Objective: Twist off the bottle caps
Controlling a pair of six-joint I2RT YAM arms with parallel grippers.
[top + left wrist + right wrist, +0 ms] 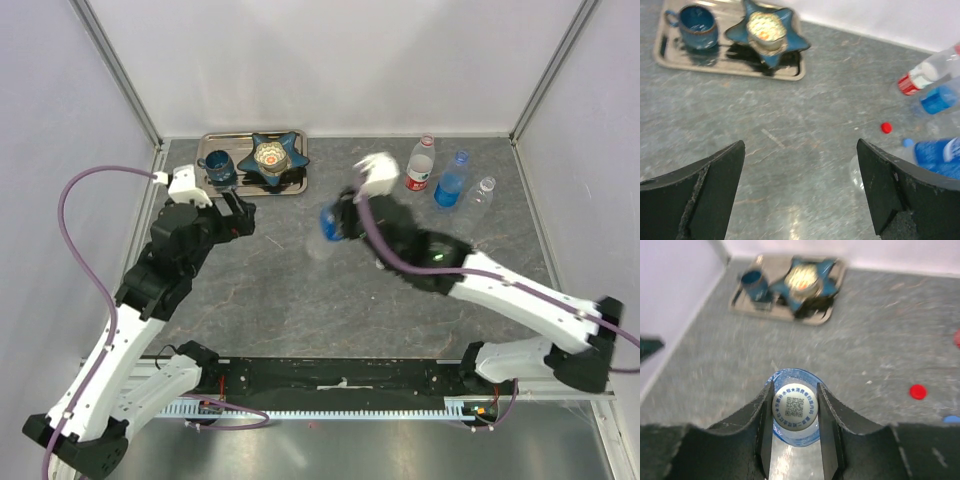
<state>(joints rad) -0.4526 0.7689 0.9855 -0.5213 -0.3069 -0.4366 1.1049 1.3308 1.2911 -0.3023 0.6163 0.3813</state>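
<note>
My right gripper (795, 388) is shut on the white cap (795, 407) of a blue-tinted bottle (790, 437), which hangs below it. In the top view the gripper (337, 222) and bottle (328, 224) are blurred over the table's middle. The same bottle shows in the left wrist view (937, 156). My left gripper (800, 145) is open and empty over bare table, left of that bottle (240, 214). A loose red cap (917, 391) and a loose blue cap (951, 418) lie on the table. A red-labelled bottle (421, 166), a blue bottle (452, 184) and a plain bottle (484, 190) stand at the back right.
A metal tray (296, 185) at the back left holds a dark blue mug (219, 166) and a blue star-shaped dish (272, 156). White walls close in the table on three sides.
</note>
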